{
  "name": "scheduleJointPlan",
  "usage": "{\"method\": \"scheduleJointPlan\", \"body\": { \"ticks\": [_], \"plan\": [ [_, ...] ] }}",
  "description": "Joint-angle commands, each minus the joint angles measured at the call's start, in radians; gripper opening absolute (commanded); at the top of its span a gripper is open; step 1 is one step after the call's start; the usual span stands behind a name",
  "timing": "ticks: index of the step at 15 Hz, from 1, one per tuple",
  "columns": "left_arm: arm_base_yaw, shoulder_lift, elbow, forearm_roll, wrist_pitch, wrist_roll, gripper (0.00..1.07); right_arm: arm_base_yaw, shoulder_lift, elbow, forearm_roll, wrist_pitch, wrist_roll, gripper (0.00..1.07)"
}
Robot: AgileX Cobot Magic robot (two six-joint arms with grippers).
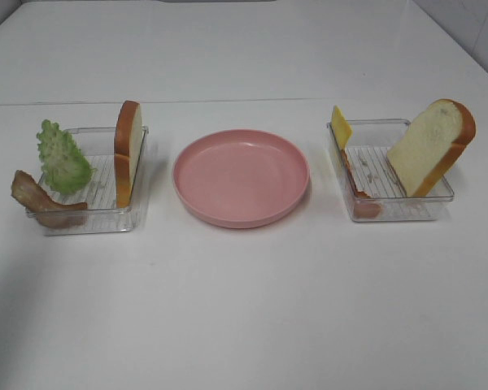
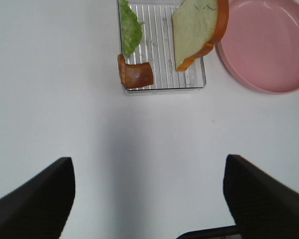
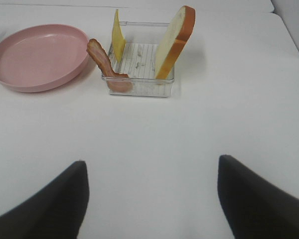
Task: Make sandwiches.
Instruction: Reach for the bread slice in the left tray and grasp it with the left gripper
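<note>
No sandwich is assembled; the parts stand in two clear trays. The left tray (image 1: 89, 221) holds ruffled green lettuce (image 1: 63, 158), a bacon strip (image 1: 45, 203) and an upright bread slice (image 1: 128, 150); the left wrist view shows them too: lettuce (image 2: 129, 27), bacon (image 2: 136, 74), bread (image 2: 197, 32). The right tray (image 1: 427, 213) holds a cheese slice (image 1: 341, 126), bacon (image 1: 359, 191) and leaning bread (image 1: 431, 146); the right wrist view shows bacon (image 3: 107, 64), cheese (image 3: 118, 40) and bread (image 3: 174, 42). My left gripper (image 2: 149, 199) and right gripper (image 3: 152, 199) are open and empty, well short of the trays, and out of the exterior view.
A round pink plate (image 1: 241, 176) sits empty between the trays; it also shows in the left wrist view (image 2: 269, 45) and the right wrist view (image 3: 37, 55). The white table spreads in front of the trays. A table seam runs behind them.
</note>
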Motion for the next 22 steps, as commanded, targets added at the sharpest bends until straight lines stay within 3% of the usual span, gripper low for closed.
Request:
{"method": "scheduleJointPlan", "body": {
  "ticks": [1, 5, 6, 9, 10, 12, 13, 16, 22],
  "plan": [
    [-0.002, 0.156, -0.126, -0.016, 0.082, 0.004, 0.77, -0.008, -0.014, 0.002, -0.004, -0.009, -0.006, 0.69],
    [-0.066, 0.415, -0.344, 0.013, 0.135, -0.014, 0.77, -0.008, -0.014, 0.002, -0.004, -0.009, -0.006, 0.69],
    [-0.093, 0.484, -0.394, 0.013, 0.135, -0.041, 0.77, -0.008, -0.014, 0.002, -0.004, -0.009, -0.006, 0.69],
    [-0.192, 0.642, -0.53, 0.074, 0.148, -0.133, 0.77, -0.008, -0.014, 0.002, -0.004, -0.009, -0.006, 0.69],
    [-0.269, 0.743, -0.627, 0.153, 0.153, -0.234, 0.77, -0.008, -0.014, 0.002, -0.004, -0.009, -0.006, 0.69],
    [-0.301, 0.783, -0.667, 0.181, 0.153, -0.263, 0.77, -0.008, -0.014, 0.002, -0.004, -0.009, -0.006, 0.69],
    [-0.363, 0.865, -0.746, 0.24, 0.154, -0.32, 0.77, -0.008, -0.014, 0.002, -0.004, -0.009, -0.006, 0.69],
    [-0.417, 0.956, -0.824, 0.295, 0.159, -0.37, 0.77, -0.008, -0.014, 0.002, -0.004, -0.009, -0.006, 0.69],
    [-0.421, 1.077, -0.871, 0.319, 0.136, -0.373, 0.77, -0.008, -0.014, 0.002, -0.004, -0.009, -0.006, 0.69]
  ]
}}
